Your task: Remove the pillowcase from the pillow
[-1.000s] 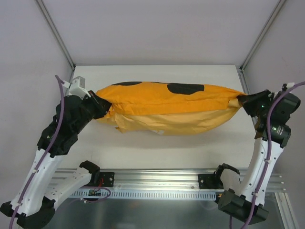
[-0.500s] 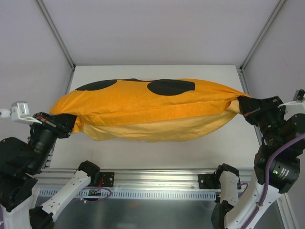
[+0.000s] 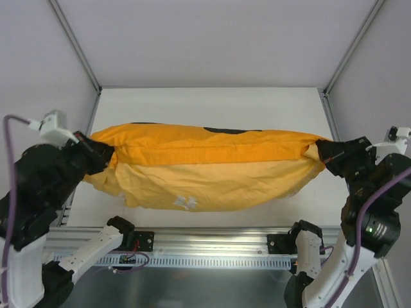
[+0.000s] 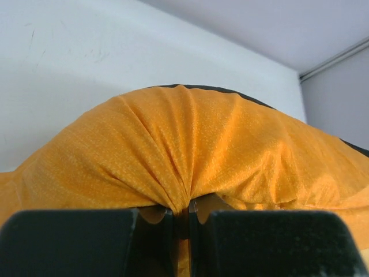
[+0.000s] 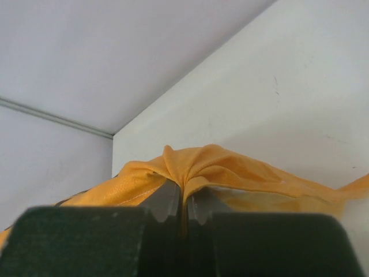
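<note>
The pillowcase (image 3: 205, 170) hangs stretched across the middle of the overhead view, slung between both arms above the white table (image 3: 212, 102). The left gripper (image 3: 101, 156) has its fingers clamped on a bunched pinch of orange cloth at the left end, and the right gripper (image 3: 323, 156) is clamped the same way at the right end. Both wrist views show pleats radiating from the nip.

The cloth looks thin, limp and light. It sags in a full belly, but there is no pillow inside. A small pinch like this may slip under load. Corners or seams likely give the surest hold. I cannot tell which edge is the open one.

The tabletop is smooth and matte. Grey walls stand close on three sides, with frame posts (image 3: 76, 45) in the upper corners and a metal rail (image 3: 212, 240) along the bottom.
</note>
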Robot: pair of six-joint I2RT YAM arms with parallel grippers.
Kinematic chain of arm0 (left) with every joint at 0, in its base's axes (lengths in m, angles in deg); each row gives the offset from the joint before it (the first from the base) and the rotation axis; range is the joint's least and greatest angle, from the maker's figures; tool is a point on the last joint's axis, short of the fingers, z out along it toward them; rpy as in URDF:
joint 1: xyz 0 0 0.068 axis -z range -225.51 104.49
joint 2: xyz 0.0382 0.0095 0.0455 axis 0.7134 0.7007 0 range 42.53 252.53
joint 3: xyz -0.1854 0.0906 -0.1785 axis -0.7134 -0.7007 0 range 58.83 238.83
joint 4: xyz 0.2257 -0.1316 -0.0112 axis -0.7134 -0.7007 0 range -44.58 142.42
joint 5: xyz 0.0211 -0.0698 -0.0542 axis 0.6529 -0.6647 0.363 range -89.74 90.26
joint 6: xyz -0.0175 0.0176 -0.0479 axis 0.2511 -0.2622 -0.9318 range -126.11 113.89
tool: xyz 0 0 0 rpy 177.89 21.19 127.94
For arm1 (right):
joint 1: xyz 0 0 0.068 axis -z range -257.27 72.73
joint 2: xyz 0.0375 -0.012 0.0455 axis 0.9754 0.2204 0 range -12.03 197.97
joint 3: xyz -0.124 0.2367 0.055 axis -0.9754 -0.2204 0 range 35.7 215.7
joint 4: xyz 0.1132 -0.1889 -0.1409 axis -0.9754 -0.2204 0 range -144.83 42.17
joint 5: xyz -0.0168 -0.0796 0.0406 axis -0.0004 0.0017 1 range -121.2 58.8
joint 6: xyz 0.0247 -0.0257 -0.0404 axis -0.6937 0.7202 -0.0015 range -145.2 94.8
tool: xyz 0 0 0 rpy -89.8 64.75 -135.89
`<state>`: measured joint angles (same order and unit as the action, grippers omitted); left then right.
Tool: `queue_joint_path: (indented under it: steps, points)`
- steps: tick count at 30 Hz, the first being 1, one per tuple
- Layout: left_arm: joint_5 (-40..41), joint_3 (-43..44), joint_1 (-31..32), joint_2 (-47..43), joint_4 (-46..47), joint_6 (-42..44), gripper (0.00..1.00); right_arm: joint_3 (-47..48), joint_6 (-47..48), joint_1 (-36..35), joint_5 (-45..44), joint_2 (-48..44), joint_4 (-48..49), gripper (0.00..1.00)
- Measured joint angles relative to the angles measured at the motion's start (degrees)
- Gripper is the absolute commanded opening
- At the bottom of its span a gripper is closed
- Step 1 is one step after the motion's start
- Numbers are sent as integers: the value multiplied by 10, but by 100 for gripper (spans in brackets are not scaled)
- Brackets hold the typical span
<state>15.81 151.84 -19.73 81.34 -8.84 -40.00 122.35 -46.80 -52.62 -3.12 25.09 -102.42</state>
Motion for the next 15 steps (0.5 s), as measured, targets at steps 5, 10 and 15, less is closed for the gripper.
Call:
queue_joint_path:
  steps: [5, 10, 15]
  points:
    - [-18, -2, -14, 181, 4, 2, 10, -79, -4, -16, -33, 126, 57, 2]
    - [-127, -14, -141, 358, 92, 16, 99, -30, 6, -94, -117, 388, 107, 69]
    - [-174, 93, -199, 553, 133, 34, 99, 151, 28, -143, -188, 595, 96, 90]
